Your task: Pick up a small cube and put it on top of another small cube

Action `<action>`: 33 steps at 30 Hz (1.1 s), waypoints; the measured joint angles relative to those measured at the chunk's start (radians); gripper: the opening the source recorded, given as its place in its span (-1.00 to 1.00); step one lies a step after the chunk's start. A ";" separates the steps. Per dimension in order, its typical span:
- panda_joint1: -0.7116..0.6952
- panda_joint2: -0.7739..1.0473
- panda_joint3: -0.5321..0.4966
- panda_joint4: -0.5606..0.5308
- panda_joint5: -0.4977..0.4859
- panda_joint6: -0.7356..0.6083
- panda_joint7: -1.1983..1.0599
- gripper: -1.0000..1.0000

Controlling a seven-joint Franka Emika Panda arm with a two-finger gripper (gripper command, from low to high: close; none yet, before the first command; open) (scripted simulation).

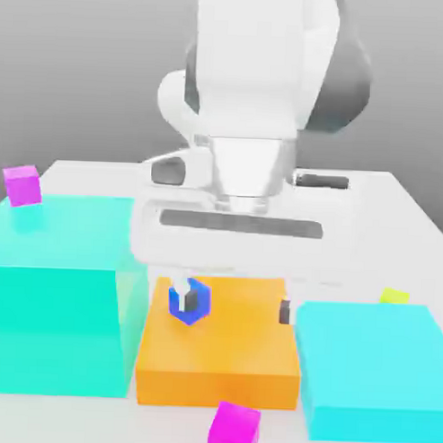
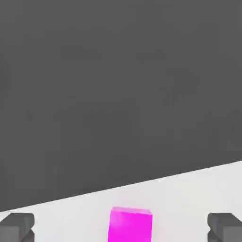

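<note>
Hanging above the orange block [image 1: 219,351], the claw [image 1: 231,302] points down with its two fingers spread as wide as they go and nothing held between them. In the hand view the claw [image 2: 121,228] shows as two dark fingertips [image 2: 17,226] far apart, with the small hot pink cube [image 2: 130,225] lying on the white counter [image 2: 189,194] between them and touching neither.

In the exterior view the same small hot pink cube [image 1: 234,427] sits on the counter [image 1: 414,214] just in front of the orange block, near its front edge. A small blue cube [image 1: 189,300] rests on top of the orange block, towards the exterior view's left, close to one fingertip. A big teal block [image 1: 56,291] stands against the orange block on the exterior view's left, and a lower teal block [image 1: 373,365] flanks it on the exterior view's right. Another small magenta cube [image 1: 22,185] sits on top of the big teal block, well apart from the orange block. A small yellow-green cube [image 1: 394,296] peeks out behind the lower teal block.
</note>
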 joint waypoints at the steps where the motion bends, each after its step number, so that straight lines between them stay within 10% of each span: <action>1: 0.003 0.036 -0.001 -0.004 -0.003 0.014 0.013 0.00; 10: 0.028 0.363 -0.024 0.005 -0.029 0.202 0.085 0.00; 11: 0.029 0.382 -0.026 0.009 -0.032 0.217 0.088 -1.00; 23: 0.021 0.222 -0.001 -0.026 -0.013 0.092 0.069 -1.00; 33: 0.306 -0.026 0.307 -0.239 0.077 0.062 -0.199 -1.00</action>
